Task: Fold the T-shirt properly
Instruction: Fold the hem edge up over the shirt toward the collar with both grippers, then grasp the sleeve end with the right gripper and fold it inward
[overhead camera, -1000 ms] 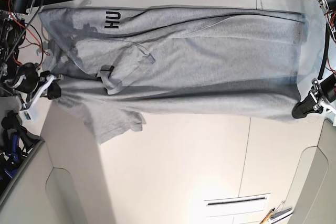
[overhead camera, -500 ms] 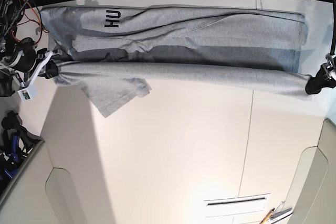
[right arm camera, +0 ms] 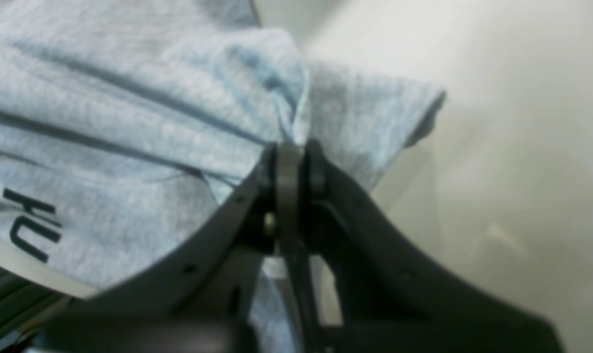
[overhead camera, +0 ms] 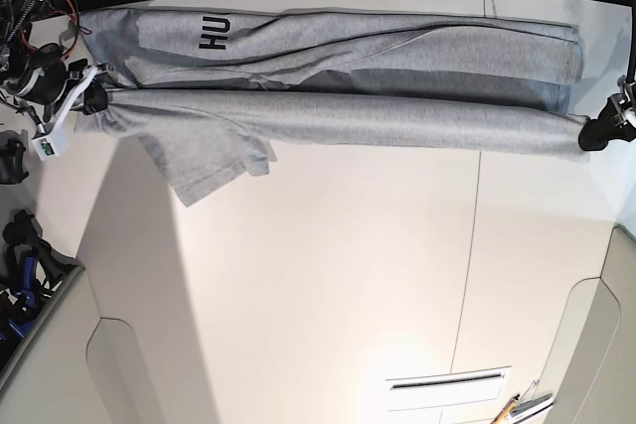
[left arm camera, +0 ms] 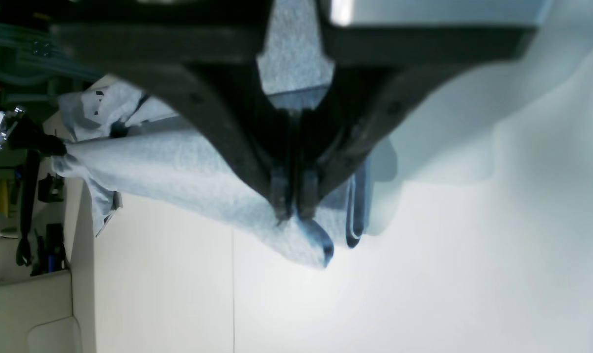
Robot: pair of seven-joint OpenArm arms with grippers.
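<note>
The white table (overhead camera: 328, 275) fills most of the base view. The grey T-shirt (overhead camera: 338, 118) stretches lengthwise across its far part, one long edge lifted and pulled taut between the two arms, the rest lying flat behind it. A sleeve (overhead camera: 209, 161) hangs loose from the lifted edge, and black letters (overhead camera: 213, 35) show near the far corner. The left gripper (left arm camera: 293, 206) has its jaws closed on the cloth at one end. The right gripper (right arm camera: 290, 154) pinches the cloth at the other end, its jaws likewise closed on the fabric.
</note>
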